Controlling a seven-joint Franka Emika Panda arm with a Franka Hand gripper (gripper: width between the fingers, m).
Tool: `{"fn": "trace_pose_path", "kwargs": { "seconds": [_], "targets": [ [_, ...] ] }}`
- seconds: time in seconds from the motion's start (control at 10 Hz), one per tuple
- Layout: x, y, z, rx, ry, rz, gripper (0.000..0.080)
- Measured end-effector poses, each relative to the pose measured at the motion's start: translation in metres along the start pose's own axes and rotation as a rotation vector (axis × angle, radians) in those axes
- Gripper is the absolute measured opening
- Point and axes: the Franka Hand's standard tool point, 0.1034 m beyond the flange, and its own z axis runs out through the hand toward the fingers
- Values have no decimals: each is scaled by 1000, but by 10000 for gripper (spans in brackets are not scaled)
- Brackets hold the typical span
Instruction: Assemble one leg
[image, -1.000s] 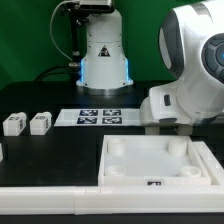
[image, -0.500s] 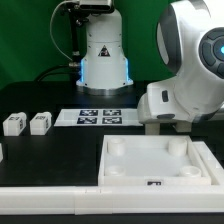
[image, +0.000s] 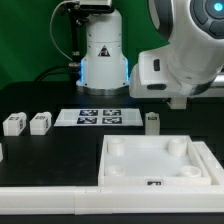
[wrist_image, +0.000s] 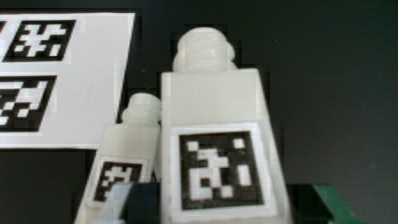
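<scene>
The leg (image: 152, 122) is a small white plastic block, square in the body, with a rounded stepped peg on top and a black-and-white tag on its face; it stands upright on the matte black table (image: 60, 150), just beyond the far rim of the tray (image: 112, 160) and near the end of the marker board (image: 98, 117) on the exterior view's right; the wrist view shows a second leg (wrist_image: 128, 150) of the same shape held between the gripper's fingers; a third leg (image: 13, 124) and a fourth leg (image: 39, 122) sit side by side well off to the exterior view's left.

The arm's glossy white wrist housing (image: 165, 70) hangs above the leg, toward the exterior view's right; only a pale stub shows beneath it, most likely the second leg; the gripper's fingers are partly open, holding that leg.

The tray is smooth moulded white plastic, square, with a raised rim and round sockets in its corners; a small tag (image: 152, 183) sits on its near wall.
</scene>
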Motion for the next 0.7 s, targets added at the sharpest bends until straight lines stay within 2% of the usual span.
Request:
{"fn": "trace_pose_path", "kwargs": {
  "seconds": [0.1, 0.2, 0.3, 0.4, 0.5, 0.7],
  "targets": [
    [4, -1, -2, 3, 25, -1, 291],
    [15, -5, -9, 18, 168, -3, 291],
    [11, -5, -8, 22, 291, -4, 291],
    [7, -3, -5, 22, 339, -5, 291],
    [14, 2, -18, 24, 422, -62, 291],
    [5, 24, -61, 26, 582, -119, 291]
  ]
}}
